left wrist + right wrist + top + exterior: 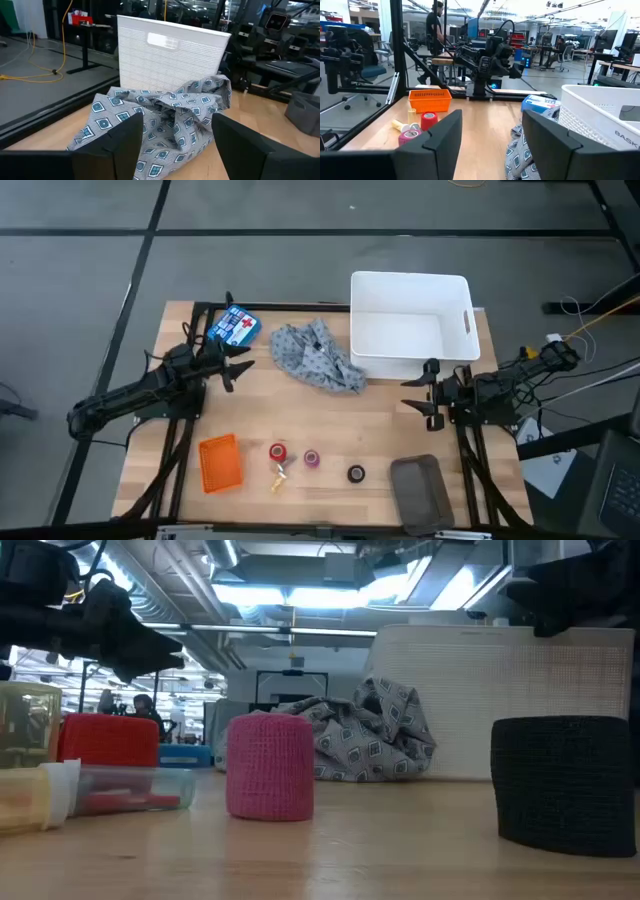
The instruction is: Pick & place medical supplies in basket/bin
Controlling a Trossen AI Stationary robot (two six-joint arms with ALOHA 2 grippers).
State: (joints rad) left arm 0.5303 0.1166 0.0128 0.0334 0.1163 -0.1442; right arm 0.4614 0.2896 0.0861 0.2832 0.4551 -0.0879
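white bin (410,320) holds nothing | orange basket (221,462) holds nothing | cloth (318,357) beside bin, tape rolls (311,458) on tabletop (380,430) | left gripper (238,364), right gripper (418,395) both spread, holding nothing

At upper right sits a plain white bin (410,325). Left of it lies a grey cloth (316,356) printed with blue-and-white diamonds. Along the lower edge: an orange basket (221,462), red tape roll (277,451), pink tape roll (311,458), black tape roll (356,473).
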